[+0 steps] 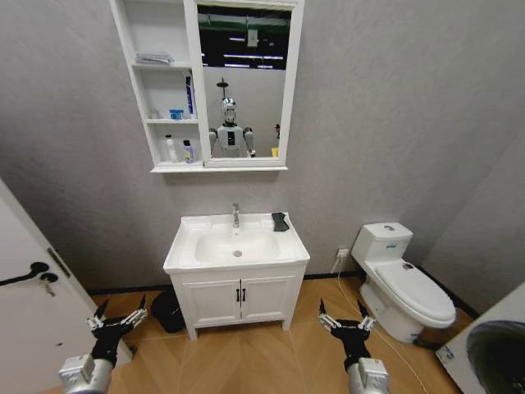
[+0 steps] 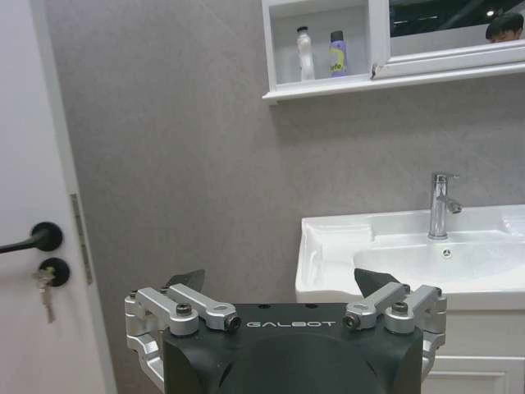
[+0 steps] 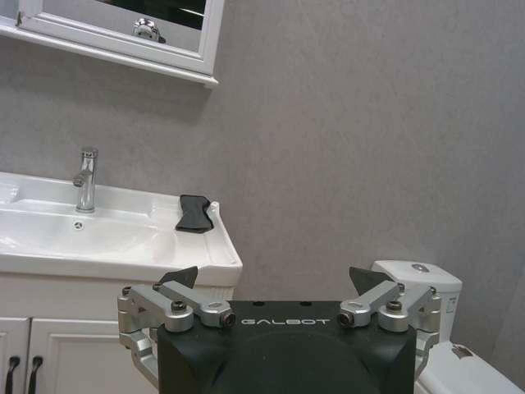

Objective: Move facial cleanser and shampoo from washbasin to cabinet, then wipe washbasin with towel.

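The white washbasin (image 1: 184,246) stands ahead on its vanity, with a chrome tap (image 1: 235,215). The black towel (image 1: 280,222) lies folded on its back right corner, also seen as the towel (image 3: 194,213). Above hangs the cabinet (image 1: 125,74) beside the mirror. A white bottle (image 2: 305,54) and a purple bottle (image 2: 337,54) stand on its bottom shelf, and a blue tube (image 1: 189,97) on the middle shelf. I cannot tell which are the facial cleanser and the shampoo. My left gripper (image 1: 119,316) and right gripper (image 1: 345,316) point forward at about basin height, both open and empty, well short of the basin.
A toilet (image 1: 402,283) stands to the right, and a round-doored machine (image 1: 492,349) at the bottom right. A white door (image 1: 33,279) with a black handle is at the left. A dark object (image 1: 168,310) sits on the floor left of the vanity (image 1: 239,297).
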{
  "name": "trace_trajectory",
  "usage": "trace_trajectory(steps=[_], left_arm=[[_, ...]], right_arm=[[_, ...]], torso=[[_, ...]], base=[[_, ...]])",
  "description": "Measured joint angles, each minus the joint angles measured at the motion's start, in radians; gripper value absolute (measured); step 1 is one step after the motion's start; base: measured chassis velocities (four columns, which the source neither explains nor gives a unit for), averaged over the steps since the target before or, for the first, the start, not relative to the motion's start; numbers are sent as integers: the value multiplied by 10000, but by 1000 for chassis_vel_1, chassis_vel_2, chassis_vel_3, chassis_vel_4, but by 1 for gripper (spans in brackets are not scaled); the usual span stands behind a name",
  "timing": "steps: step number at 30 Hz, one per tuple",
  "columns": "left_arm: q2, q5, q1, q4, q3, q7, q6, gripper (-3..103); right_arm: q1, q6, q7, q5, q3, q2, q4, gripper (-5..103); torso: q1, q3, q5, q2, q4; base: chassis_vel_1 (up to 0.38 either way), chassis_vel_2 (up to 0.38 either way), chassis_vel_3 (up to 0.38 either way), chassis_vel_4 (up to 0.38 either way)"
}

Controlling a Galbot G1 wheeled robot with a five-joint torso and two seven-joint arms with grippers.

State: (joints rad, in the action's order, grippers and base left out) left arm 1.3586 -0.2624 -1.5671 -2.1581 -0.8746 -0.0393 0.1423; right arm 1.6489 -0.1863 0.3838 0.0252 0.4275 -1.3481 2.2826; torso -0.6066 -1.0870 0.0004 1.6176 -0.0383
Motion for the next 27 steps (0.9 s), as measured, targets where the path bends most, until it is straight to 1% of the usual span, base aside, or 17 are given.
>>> trace_trajectory(steps=[1,2,4,5,7,8,9,10,13,14,15,16,18,19,20,27], left_arm=[[0,0,0,-3,0,1,0,100],[0,0,1,0,0,0,0,100],[0,0,0,1,1,0,1,100],[0,0,0,-1,-1,0,0,100],[0,0,1,-3,-1,0,0,100],[0,0,0,0,0,0,0,100],[0,0,0,2,1,0,1,100],[0,0,-1,-1,0,0,1,100],[0,0,-2,-2,0,0,0,100],[1,0,-3,1,-1,0,1,100],[0,0,-3,0,-6,-10,1,100],[0,0,-3,0,-4,-8,1,100],[0,0,-3,-1,-5,-8,1,100],[0,-1,0,0,4,0,1,100],[0,0,2,-1,3,0,1,100],[0,0,2,0,2,0,1,100]], right_arm=[[18,16,-5,20,-4,-4,-21,100],[36,46,-26,71,-24,-13,-37,100],[51,88,-82,167,-24,-17,-57,100],[60,135,-192,318,-18,-18,-78,100],[82,163,-295,425,-10,-23,-82,100],[106,257,-448,490,-3,-40,-84,100],[147,470,-675,603,33,-58,-99,100],[172,561,-769,738,67,-65,-129,100],[233,605,-778,958,97,-68,-166,100],[250,620,-777,1055,101,-69,-171,100],[249,628,-777,1094,101,-71,-173,100],[263,629,-775,1105,104,-71,-176,100],[263,629,-771,1109,107,-71,-177,100],[264,629,-764,1110,112,-71,-178,100],[261,628,-760,1110,114,-71,-180,100],[240,629,-749,1105,115,-71,-185,100]], torso=[[0,0,11,0,-2],[-4,-1,-16,-1,-1],[-4,-1,-23,-1,-1],[1,0,11,0,0],[-3,-2,8,-1,-1],[-4,-1,-14,-2,0],[-1,0,-22,0,-1],[5,2,9,3,2],[7,2,8,5,-4],[7,3,-17,5,3],[7,3,-13,5,4],[10,4,-3,8,-1],[9,4,1,8,0],[4,0,-6,2,-9],[-2,-1,2,0,-5],[-15,-4,-4,-6,1]], base=[[372,-314,-340,312],[355,-380,-345,355],[340,-380,-351,350],[385,-325,-358,333],[385,-347,-368,333],[328,-370,-378,373],[342,-336,-310,373],[342,-336,-296,283],[300,-279,-277,268],[171,-211,-267,197],[171,-211,-148,197],[75,38,-148,72],[75,26,-136,72],[0,0,0,0],[-85,-47,63,-20],[-67,30,85,-32]])
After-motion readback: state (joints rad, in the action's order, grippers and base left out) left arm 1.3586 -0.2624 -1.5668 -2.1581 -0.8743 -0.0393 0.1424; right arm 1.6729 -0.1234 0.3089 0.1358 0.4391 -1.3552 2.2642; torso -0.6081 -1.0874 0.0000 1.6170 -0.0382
